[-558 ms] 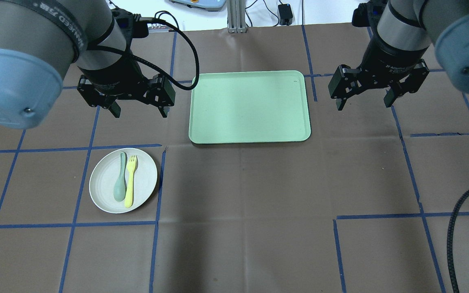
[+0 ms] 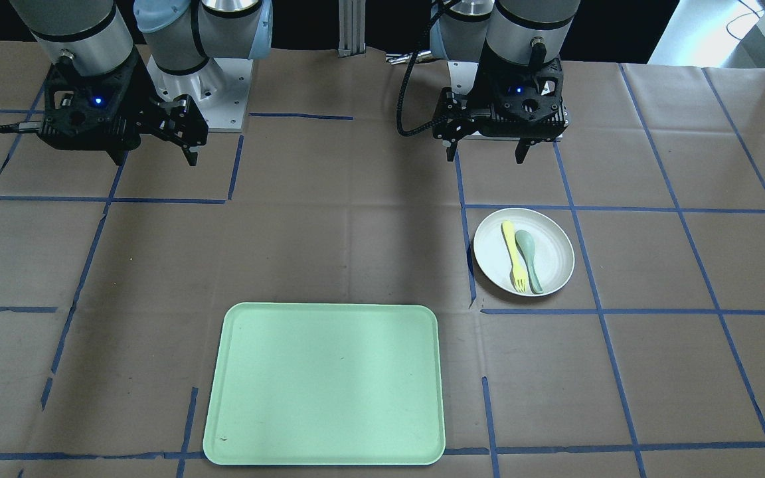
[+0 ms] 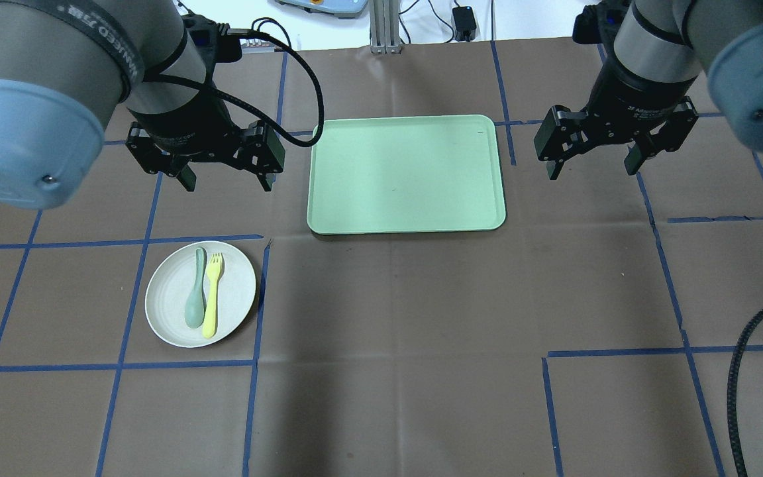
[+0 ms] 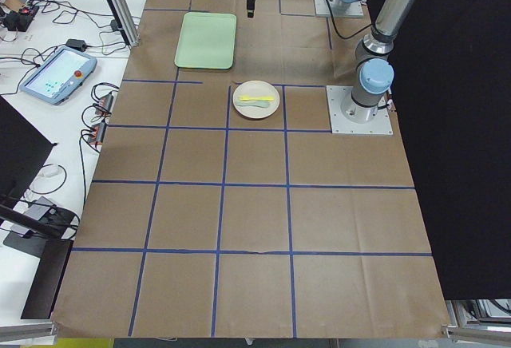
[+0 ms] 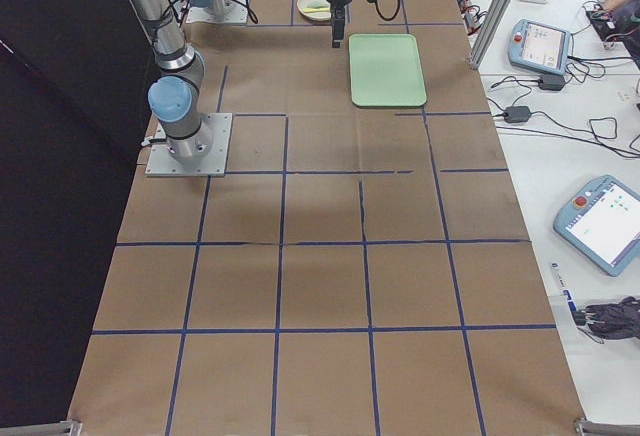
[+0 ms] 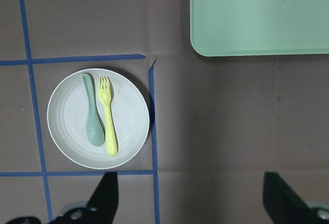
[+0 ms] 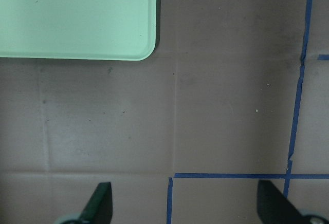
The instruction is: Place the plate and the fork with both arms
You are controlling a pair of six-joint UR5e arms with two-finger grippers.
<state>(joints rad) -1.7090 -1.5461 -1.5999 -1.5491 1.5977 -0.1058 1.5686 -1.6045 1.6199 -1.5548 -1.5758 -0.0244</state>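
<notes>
Grippers hang wide and empty, my left gripper (image 3: 228,184) and right gripper (image 3: 591,170) flanking the tray (image 3: 408,172), free, I judge, for separate picks. Off the tray's near left corner the plate (image 3: 232,291) rests on the desk, carrying the fork (image 3: 211,295) beside a spoon (image 3: 195,301).

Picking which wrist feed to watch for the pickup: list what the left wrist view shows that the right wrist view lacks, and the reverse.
Left wrist view only: the plate, with the fork and a grey-green spoon lying side by side on it, and the open left end effector.
Right wrist view only: the open right end effector, with no tableware below it.
Both: one rounded corner of the green tray, blue tape lines and the brown paper covering the table.
</notes>
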